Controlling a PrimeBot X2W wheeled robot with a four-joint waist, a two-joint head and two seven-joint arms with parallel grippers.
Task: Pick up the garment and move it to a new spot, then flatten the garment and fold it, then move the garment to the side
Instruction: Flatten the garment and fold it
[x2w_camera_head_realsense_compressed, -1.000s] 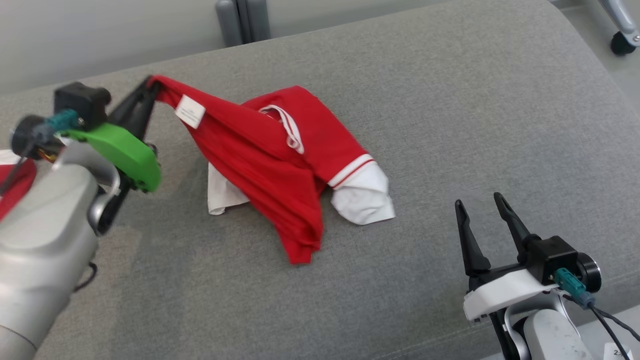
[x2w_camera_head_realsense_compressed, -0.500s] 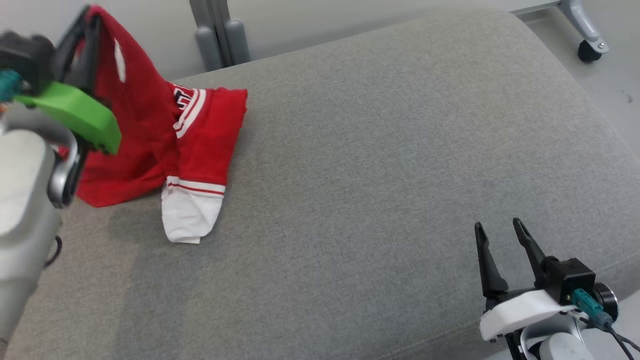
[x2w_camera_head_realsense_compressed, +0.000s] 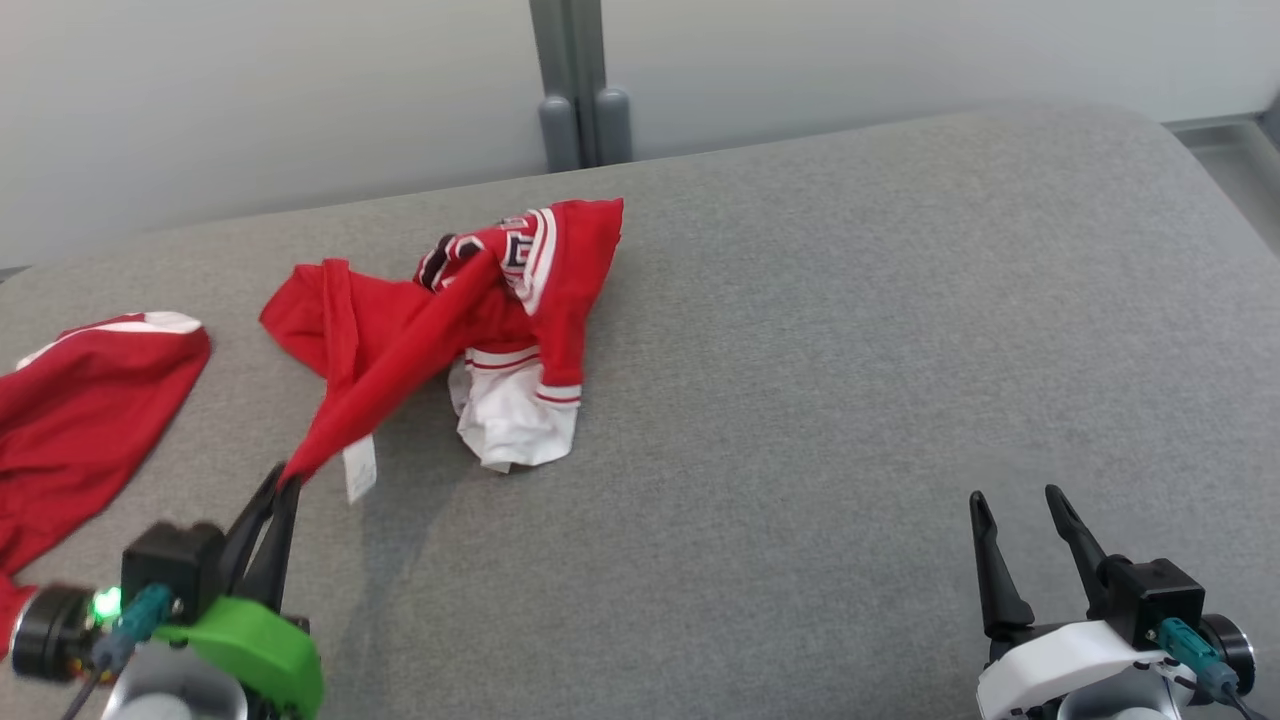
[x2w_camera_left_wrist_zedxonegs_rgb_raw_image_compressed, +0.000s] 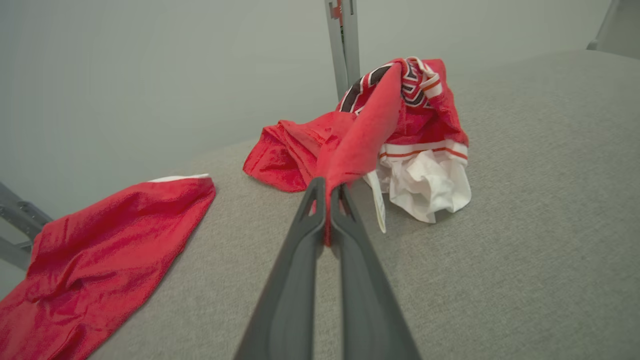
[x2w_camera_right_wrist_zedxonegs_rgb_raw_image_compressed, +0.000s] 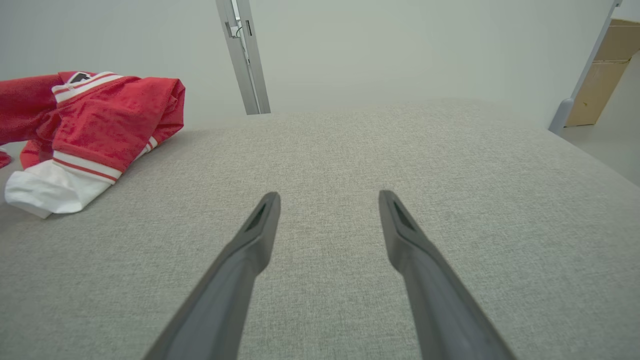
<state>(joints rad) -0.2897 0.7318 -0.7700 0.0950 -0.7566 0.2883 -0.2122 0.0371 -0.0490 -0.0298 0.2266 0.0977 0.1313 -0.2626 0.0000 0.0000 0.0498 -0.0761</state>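
Garment (x2w_camera_head_realsense_compressed: 570, 270) edge pinched in left tool (x2w_camera_left_wrist_zedxonegs_rgb_raw_image_compressed: 327, 189); right tool (x2w_camera_head_realsense_compressed: 1013, 495) wide, empty.

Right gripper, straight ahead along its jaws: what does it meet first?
Nothing nearby: the right gripper, jaws open, points over bare grey cushion toward the far wall. The red garment lies well off to its left. Depth is unclear; it may graze the cushion first.

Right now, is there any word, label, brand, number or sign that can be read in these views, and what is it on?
Nothing can be read.
Black-and-white lettering on the red garment: crumpled, unreadable.
White tag hanging from the red garment: print too small to read.
Red mark on the grey post: blurred.
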